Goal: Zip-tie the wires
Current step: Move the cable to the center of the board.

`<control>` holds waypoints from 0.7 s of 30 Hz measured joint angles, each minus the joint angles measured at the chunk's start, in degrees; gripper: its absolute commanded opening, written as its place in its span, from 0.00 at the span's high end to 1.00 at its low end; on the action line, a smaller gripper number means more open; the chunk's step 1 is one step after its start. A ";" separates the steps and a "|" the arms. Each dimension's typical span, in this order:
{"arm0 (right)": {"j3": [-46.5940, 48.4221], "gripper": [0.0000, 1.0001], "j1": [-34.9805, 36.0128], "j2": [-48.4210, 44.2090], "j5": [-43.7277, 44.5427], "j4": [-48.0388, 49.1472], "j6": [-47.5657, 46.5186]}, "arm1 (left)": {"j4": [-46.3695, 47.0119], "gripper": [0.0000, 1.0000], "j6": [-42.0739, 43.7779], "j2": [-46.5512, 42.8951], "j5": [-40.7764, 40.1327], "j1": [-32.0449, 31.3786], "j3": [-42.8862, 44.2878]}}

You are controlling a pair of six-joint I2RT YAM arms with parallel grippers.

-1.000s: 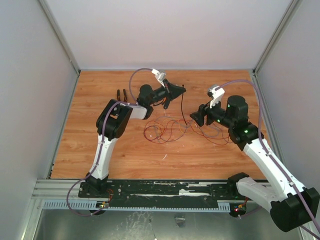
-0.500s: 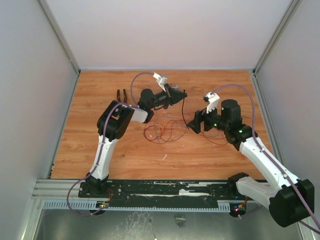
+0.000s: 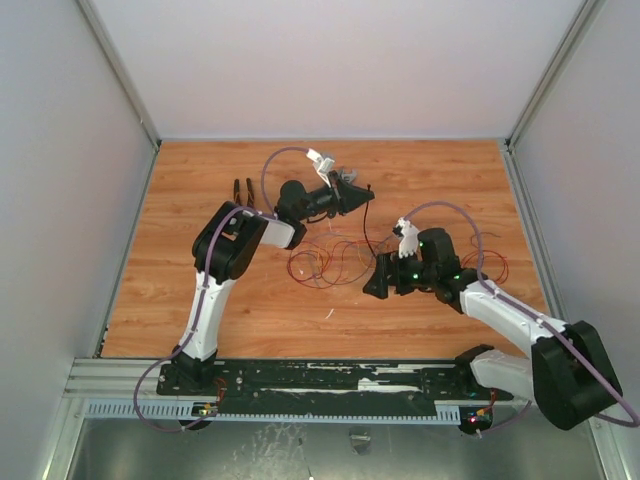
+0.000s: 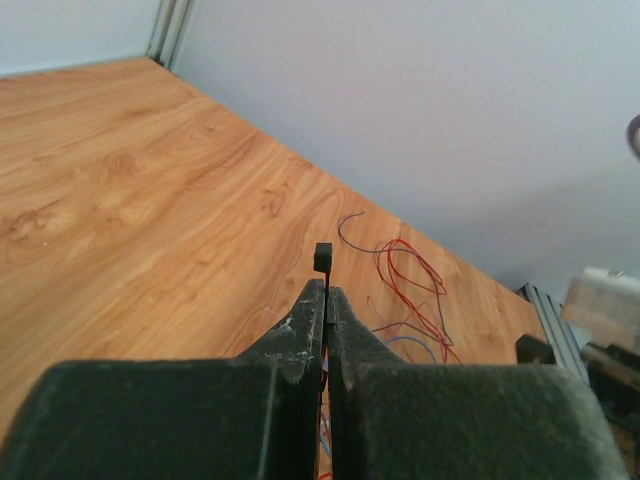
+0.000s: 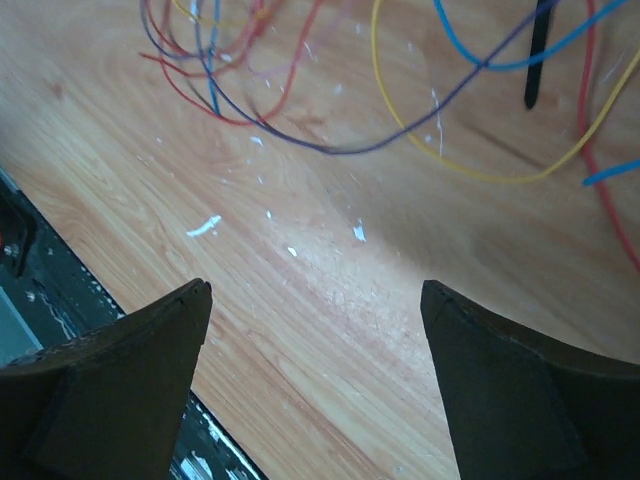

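The left gripper (image 3: 356, 193) is raised over the far middle of the wood-grain table (image 3: 190, 290), its two dark, rough-faced fingers (image 4: 300, 335) pressed flat together on the zip tie (image 3: 366, 220); in the left wrist view the tie's small square black head (image 4: 323, 257) pokes out just past the fingertips; from above, the rest of the strip hangs down from the jaws as a thin, nearly straight black line, its lower end among the wires (image 3: 330, 262).

The wires lie loose on the table between the two arms, very thin strands curled into overlapping loops, mostly red and orange from above; a few more red strands trail off to the right (image 3: 490, 268); close up, the right wrist view shows blue, yellow, red and dark purple ones (image 5: 330, 150) crossing over pale, scuffed boards flecked with white.

The right gripper (image 3: 372, 284) sits low beside the near edge of the tangle; its blunt, matte black fingers (image 5: 130, 350) stand wide apart with only bare wood between them; the tie's tapered black tip (image 5: 535, 70) shows at the top of that view.

Dark-handled pliers (image 3: 241, 190) lie at the far left.
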 measured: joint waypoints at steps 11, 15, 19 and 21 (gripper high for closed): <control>-3.96 0.13 6.21 9.70 5.64 13.05 7.34 | 0.09 1.00 0.22 -1.44 0.48 -0.02 -3.17; -1.09 0.13 8.59 14.34 7.69 15.93 7.63 | 0.79 1.00 0.22 -2.29 0.50 -0.02 -4.37; 2.14 0.13 10.71 18.51 9.49 17.40 7.61 | 1.57 1.00 0.15 -3.23 0.48 -0.02 -5.79; 3.89 0.13 11.47 20.46 10.10 17.66 7.52 | 2.08 1.00 -0.04 -3.69 0.50 0.11 -6.73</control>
